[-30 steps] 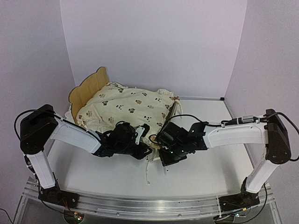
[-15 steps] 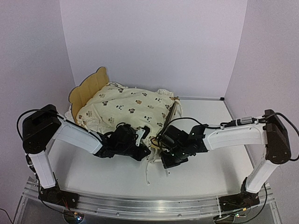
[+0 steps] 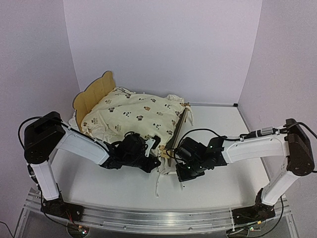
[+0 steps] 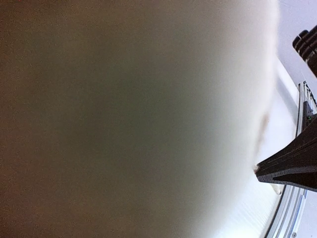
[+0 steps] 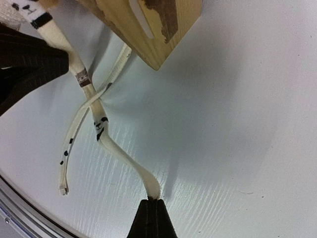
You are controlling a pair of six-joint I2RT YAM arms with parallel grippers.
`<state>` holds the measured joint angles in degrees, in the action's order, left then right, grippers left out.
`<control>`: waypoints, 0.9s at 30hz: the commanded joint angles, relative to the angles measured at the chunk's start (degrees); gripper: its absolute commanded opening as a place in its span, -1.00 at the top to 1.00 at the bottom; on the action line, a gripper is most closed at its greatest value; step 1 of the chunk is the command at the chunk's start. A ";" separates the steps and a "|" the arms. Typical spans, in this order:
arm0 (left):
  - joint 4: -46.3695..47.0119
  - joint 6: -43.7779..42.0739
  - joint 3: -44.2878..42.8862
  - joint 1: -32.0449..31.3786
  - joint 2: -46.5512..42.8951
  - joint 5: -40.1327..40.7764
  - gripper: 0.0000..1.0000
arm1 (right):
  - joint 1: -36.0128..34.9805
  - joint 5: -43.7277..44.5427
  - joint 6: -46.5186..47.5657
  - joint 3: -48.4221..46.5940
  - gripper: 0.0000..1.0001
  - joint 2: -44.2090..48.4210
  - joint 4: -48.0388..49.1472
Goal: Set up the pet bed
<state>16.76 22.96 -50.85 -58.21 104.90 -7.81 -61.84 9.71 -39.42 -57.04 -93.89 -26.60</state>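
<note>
Right end effector clenched on end of tie strap, strap end held clear of tabletop, near wooden foot corner of pet bed. Pet bed on far-left part of tabletop, bear-ear headboard toward far-left corner, foot end toward middle. Cream animal-print cover draped over it. Left end effector at cover's near edge; wrist view mostly blurred fabric, grip cannot be told. Second strap loose on tabletop, crossing first.
</note>
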 commanded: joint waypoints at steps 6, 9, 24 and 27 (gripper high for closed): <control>-1.55 0.01 0.31 -0.50 -4.59 -0.01 1.00 | 0.68 1.96 -2.20 -4.14 1.00 -1.20 2.00; -1.55 0.20 0.59 -0.58 -4.95 -0.09 1.00 | 1.32 1.72 -3.24 -6.28 1.00 -3.04 1.99; -1.74 0.68 1.08 -0.85 -6.54 -1.68 1.00 | 2.75 3.58 -3.95 -14.11 1.00 -9.77 2.23; -2.09 0.70 1.23 -0.93 -7.23 -1.61 1.00 | 2.95 4.22 -4.13 -14.78 1.00 -10.71 2.70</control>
<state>14.78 23.09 -50.08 -58.62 100.94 -8.62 -59.33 12.01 -42.43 -69.22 -103.00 -24.81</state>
